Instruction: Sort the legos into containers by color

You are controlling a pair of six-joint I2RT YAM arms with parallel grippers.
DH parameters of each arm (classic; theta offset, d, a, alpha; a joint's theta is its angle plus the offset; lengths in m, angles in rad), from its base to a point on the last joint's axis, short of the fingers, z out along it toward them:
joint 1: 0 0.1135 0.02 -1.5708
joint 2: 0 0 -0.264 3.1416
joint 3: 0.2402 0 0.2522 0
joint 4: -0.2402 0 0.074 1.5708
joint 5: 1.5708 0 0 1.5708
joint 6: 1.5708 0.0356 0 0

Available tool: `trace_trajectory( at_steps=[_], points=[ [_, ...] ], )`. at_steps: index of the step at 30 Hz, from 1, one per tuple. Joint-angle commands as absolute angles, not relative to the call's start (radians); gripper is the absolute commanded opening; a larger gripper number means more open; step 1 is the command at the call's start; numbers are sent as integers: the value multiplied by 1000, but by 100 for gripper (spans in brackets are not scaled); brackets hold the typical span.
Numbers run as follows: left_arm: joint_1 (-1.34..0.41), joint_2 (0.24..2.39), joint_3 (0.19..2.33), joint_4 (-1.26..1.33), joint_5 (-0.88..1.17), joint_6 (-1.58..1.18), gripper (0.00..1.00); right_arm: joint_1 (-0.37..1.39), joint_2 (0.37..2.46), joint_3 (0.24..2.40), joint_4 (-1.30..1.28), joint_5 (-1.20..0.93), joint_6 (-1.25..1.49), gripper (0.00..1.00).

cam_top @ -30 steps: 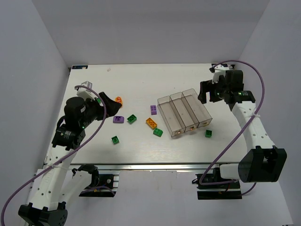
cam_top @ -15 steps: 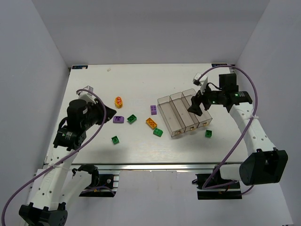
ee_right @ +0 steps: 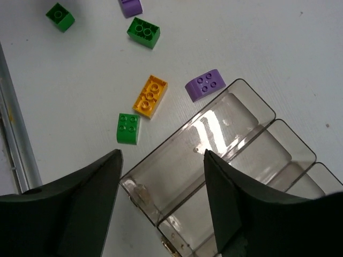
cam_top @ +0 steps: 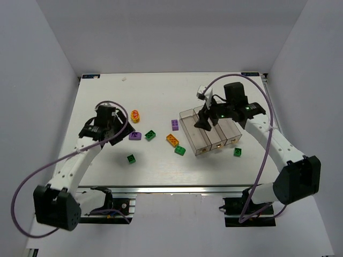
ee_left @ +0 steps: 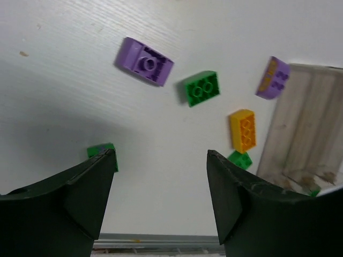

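Right wrist shows the right gripper (ee_right: 161,158) spread empty over the containers (ee_right: 228,113).

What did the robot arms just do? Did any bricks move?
The right gripper swung in from the right and now hangs open and empty over the bins. The left gripper came down near a purple brick, open too. Nothing was picked up. That brick, the other bricks and the bins stayed put.
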State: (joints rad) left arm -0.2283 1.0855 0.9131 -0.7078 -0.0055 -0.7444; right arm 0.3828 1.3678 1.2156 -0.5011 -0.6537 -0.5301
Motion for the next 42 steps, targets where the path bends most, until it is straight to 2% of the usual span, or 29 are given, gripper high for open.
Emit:
trace_trajectory(
  at_steps=[1, 3, 5, 7, 8, 17, 23, 32, 42],
  points=[
    [-225, 1179, 953, -741, -98, -840, 79, 437, 1434, 1275, -459, -578, -535, 79],
    [-225, 1244, 957, -710, -101, -911, 78, 465, 1468, 1317, -471, -554, -560, 88],
    [-225, 1287, 962, -700, -117, -971, 75, 474, 1502, 1330, -465, -540, -566, 89],
    [-225, 1363, 977, -695, -147, -1070, 65, 491, 1517, 1328, -448, -535, -566, 89],
    [-225, 1386, 986, -698, -159, -1100, 64, 494, 1519, 1325, -431, -537, -565, 89],
    [-225, 1658, 1141, -675, -155, -1241, 72, 512, 1508, 1279, -413, -519, -560, 89],
    [-225, 1792, 1239, -739, -155, -1252, 73, 508, 1480, 1241, -393, -499, -563, 89],
    [-225, 1779, 1221, -742, -129, -1253, 72, 502, 1463, 1215, -382, -482, -561, 89],
    [-225, 1686, 1296, -778, -183, -1189, 75, 505, 1459, 1212, -391, -483, -558, 89]
  ],
)
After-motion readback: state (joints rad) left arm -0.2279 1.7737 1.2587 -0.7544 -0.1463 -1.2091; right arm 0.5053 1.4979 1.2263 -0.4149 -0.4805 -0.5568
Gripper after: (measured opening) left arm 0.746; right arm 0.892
